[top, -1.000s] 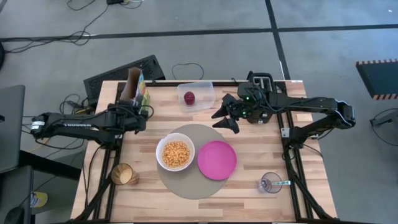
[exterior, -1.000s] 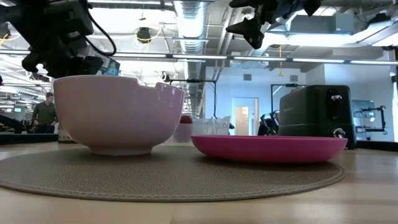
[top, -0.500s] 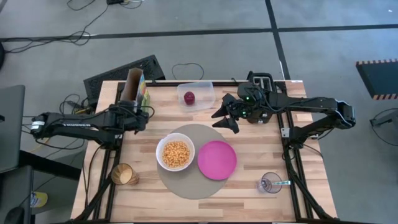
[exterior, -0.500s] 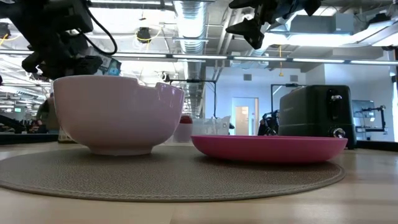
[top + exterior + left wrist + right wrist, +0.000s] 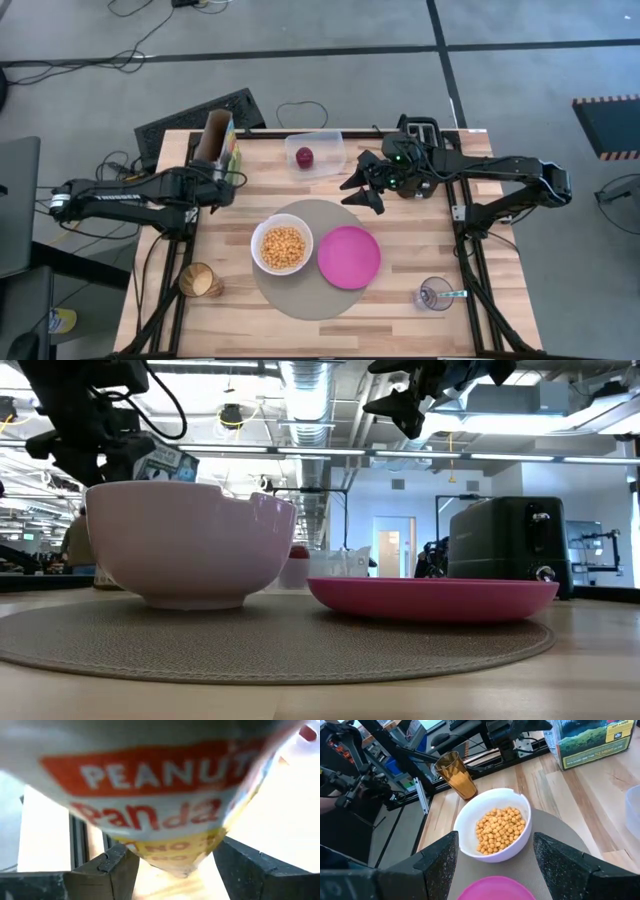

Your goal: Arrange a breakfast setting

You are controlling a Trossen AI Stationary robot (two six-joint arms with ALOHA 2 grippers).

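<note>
Left end effector (image 5: 225, 186) beside one cereal box (image 5: 219, 140) (upright).

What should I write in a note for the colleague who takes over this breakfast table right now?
Left gripper: open, its fingers either side of the upright cereal box at the far left of the table.
Right gripper: open, empty, in the air beside the clear tub.
Done: white bowl, filled with cereal, and magenta plate sit on the round mat.
Left: the apple lies in the tub; the glass, with the spoon in it, stands off the mat at the near right corner. Toast is not in sight.
</note>
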